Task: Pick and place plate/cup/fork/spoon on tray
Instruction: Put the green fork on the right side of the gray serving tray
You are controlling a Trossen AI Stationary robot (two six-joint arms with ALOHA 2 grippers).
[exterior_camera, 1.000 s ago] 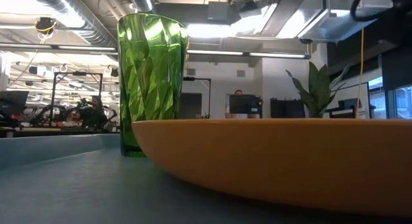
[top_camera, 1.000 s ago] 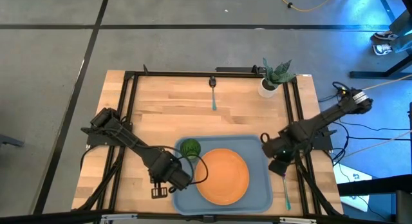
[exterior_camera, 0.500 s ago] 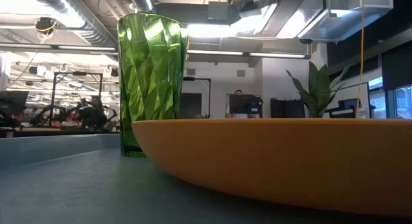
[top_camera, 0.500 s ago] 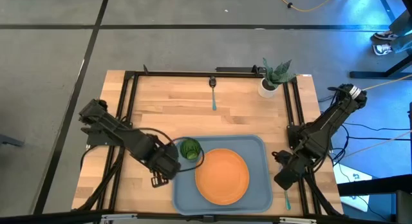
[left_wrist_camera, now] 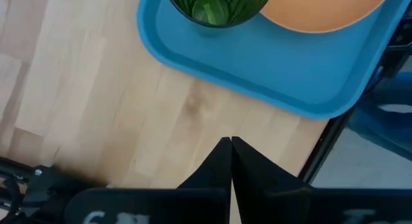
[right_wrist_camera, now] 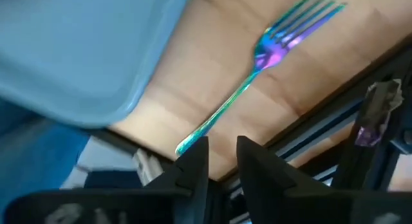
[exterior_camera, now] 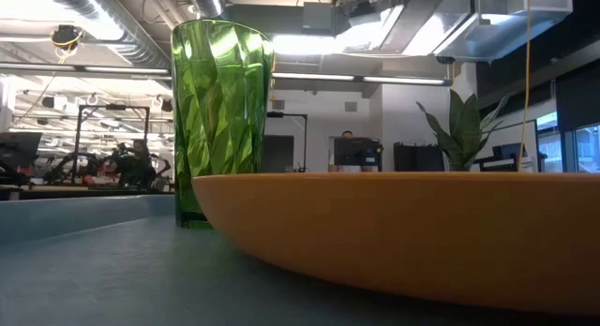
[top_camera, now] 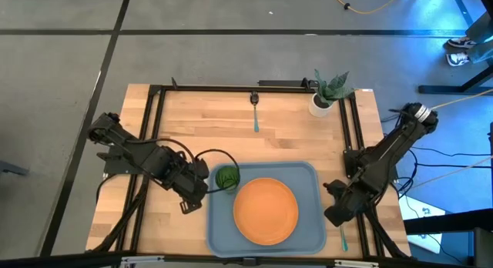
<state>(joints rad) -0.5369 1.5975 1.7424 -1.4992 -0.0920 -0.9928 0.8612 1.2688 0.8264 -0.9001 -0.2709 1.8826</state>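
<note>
On the tray (top_camera: 308, 175) I have plate (top_camera: 266, 210) and cup (top_camera: 226, 178); my right tool (right_wrist_camera: 222, 161), slightly spread, hovers near the fork (right_wrist_camera: 270, 50), my left tool (left_wrist_camera: 231, 161) pressed together over the worktop (top_camera: 200, 129).

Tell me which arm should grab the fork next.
Right. The right gripper hovers just beside the fork, which lies on the table right of the tray. The left gripper is across the tray, by the cup.

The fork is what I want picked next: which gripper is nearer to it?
Right. The right gripper hovers beside the tray, just above the fork on the table. The left gripper is across the tray, by the cup.
</note>
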